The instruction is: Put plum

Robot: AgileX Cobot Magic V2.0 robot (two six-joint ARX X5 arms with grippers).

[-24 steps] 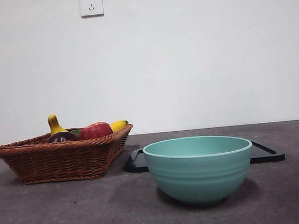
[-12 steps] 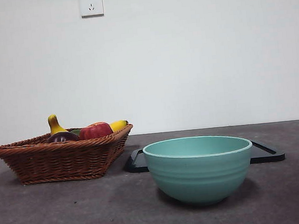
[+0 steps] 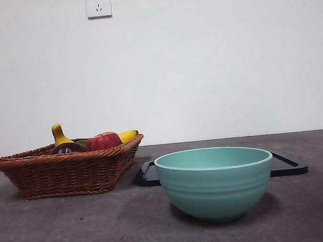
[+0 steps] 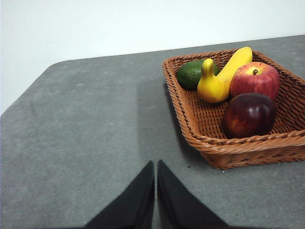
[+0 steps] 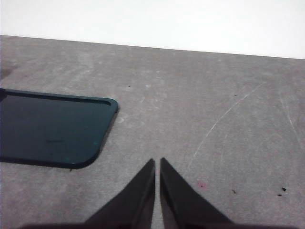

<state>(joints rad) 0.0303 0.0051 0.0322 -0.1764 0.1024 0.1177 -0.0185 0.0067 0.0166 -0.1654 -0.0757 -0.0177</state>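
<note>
"Where was the plum (image 4: 249, 115)?"
"In the basket (image 4: 205, 143), touching the apple (image 4: 255, 79). Both arms' fingers were closed, holding nothing."
"What could go wrong?"
"Grabbing the apple, maybe. They looked alike."

The plum (image 4: 249, 115) is dark maroon, glossy and round. It lies in the wicker basket (image 4: 209, 143) at the right of the left wrist view, just below the red apple (image 4: 255, 80).

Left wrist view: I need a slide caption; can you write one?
Shut left gripper over bare table, beside a wicker basket holding the plum.
</note>
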